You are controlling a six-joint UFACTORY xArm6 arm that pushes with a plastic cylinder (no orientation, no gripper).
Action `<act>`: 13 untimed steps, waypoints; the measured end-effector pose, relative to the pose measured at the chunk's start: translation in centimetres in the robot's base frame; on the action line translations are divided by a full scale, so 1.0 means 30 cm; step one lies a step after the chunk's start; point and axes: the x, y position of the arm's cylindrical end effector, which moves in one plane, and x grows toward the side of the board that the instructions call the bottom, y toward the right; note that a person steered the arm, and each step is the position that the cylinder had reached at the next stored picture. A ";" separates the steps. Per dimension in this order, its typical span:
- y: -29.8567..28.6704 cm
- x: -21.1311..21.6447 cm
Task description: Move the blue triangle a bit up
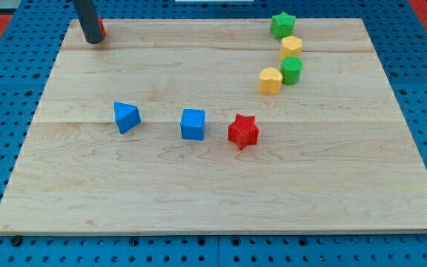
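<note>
The blue triangle lies on the wooden board at the view's left of centre. My tip is at the view's top left, on the board's far edge, well above the blue triangle and a little to its left. The rod hides most of a red block just behind it. A blue cube sits to the right of the triangle, apart from it.
A red star lies right of the blue cube. At the view's top right stand a green star, a yellow block, a green block and a yellow heart-shaped block, close together.
</note>
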 end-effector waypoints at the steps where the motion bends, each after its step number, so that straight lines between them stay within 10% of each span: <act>1: 0.004 0.000; 5: 0.321 0.185; 13: 0.263 0.395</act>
